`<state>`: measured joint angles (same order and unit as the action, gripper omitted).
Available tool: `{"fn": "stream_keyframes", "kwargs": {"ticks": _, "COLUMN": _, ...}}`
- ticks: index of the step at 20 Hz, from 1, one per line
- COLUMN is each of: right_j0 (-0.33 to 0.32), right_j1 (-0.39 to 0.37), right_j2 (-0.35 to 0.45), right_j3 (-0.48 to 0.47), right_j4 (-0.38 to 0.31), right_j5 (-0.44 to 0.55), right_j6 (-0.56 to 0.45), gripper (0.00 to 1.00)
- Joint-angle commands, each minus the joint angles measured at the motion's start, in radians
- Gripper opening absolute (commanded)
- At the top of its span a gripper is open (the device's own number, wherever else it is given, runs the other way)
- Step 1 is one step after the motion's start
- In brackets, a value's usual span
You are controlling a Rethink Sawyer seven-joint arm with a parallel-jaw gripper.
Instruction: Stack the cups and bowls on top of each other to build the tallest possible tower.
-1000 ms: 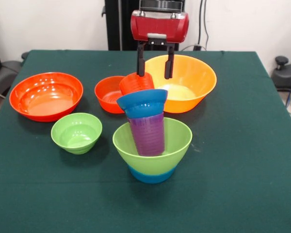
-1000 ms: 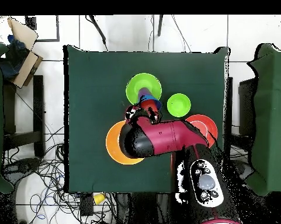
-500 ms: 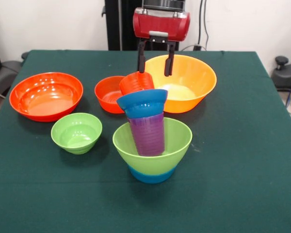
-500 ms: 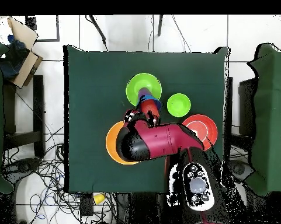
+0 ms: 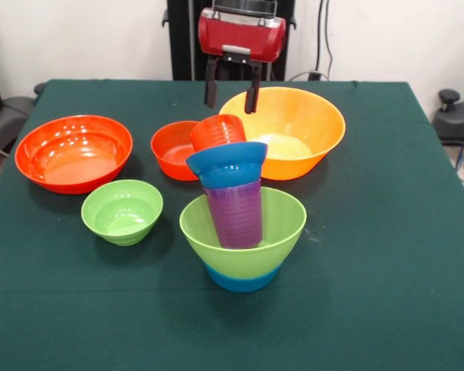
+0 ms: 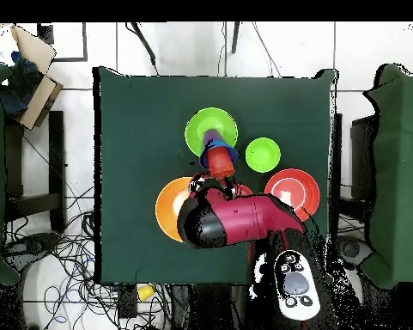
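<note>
— Where is the gripper (image 5: 231,94) seen?
— Above the tower (image 5: 233,205), jaws spread, nothing held.
— And the orange-red cup (image 5: 217,131)?
— It is perched tilted on the dark blue bowl (image 5: 226,162), atop the tower.

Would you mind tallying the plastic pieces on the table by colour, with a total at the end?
Red-orange: 3, large bowl, medium bowl, cup
Light green: 2, small bowl, tower bowl
Yellow-orange: 1, large bowl
Light blue: 1, base bowl
Dark blue: 1, bowl
Purple: 1, cup
Total: 9
</note>
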<state>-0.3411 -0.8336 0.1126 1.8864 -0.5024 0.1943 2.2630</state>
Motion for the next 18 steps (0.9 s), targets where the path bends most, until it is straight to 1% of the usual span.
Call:
{"fn": "stream_keyframes", "kwargs": {"ticks": 1, "right_j0": 0.003, "right_j1": 0.047, "right_j2": -0.022, "right_j3": 0.097, "right_j4": -0.088, "right_j5": -0.043, "right_j6": 0.015, "gripper": 1.0}}
{"fn": "stream_keyframes", "kwargs": {"ticks": 3, "right_j0": 0.008, "right_j1": 0.047, "right_j2": -0.033, "right_j3": 0.109, "right_j4": -0.09, "right_j5": -0.058, "right_j6": 0.023, "gripper": 1.0}}
{"fn": "stream_keyframes", "kwargs": {"ticks": 7, "right_j0": 0.021, "right_j1": 0.075, "right_j2": -0.051, "right_j3": 0.123, "right_j4": -0.099, "right_j5": -0.146, "right_j6": 0.05, "gripper": 1.0}}
{"fn": "stream_keyframes", "kwargs": {"ticks": 10, "right_j0": 0.04, "right_j1": 0.106, "right_j2": -0.064, "right_j3": 0.104, "right_j4": -0.095, "right_j5": -0.22, "right_j6": 0.066, "gripper": 1.0}}
{"fn": "stream_keyframes", "kwargs": {"ticks": 11, "right_j0": 0.051, "right_j1": 0.114, "right_j2": -0.077, "right_j3": 0.096, "right_j4": -0.091, "right_j5": -0.238, "right_j6": 0.07, "gripper": 1.0}}
{"fn": "stream_keyframes", "kwargs": {"ticks": 12, "right_j0": 0.076, "right_j1": 0.129, "right_j2": -0.105, "right_j3": 0.078, "right_j4": -0.085, "right_j5": -0.278, "right_j6": 0.079, "gripper": 1.0}}
{"fn": "stream_keyframes", "kwargs": {"ticks": 13, "right_j0": 0.077, "right_j1": 0.136, "right_j2": -0.106, "right_j3": 0.071, "right_j4": -0.082, "right_j5": -0.292, "right_j6": 0.075, "gripper": 1.0}}
{"fn": "stream_keyframes", "kwargs": {"ticks": 14, "right_j0": 0.061, "right_j1": 0.141, "right_j2": -0.084, "right_j3": 0.065, "right_j4": -0.083, "right_j5": -0.302, "right_j6": 0.063, "gripper": 1.0}}
{"fn": "stream_keyframes", "kwargs": {"ticks": 18, "right_j0": 0.045, "right_j1": 0.145, "right_j2": -0.043, "right_j3": 0.057, "right_j4": -0.059, "right_j5": -0.293, "right_j6": 0.051, "gripper": 1.0}}
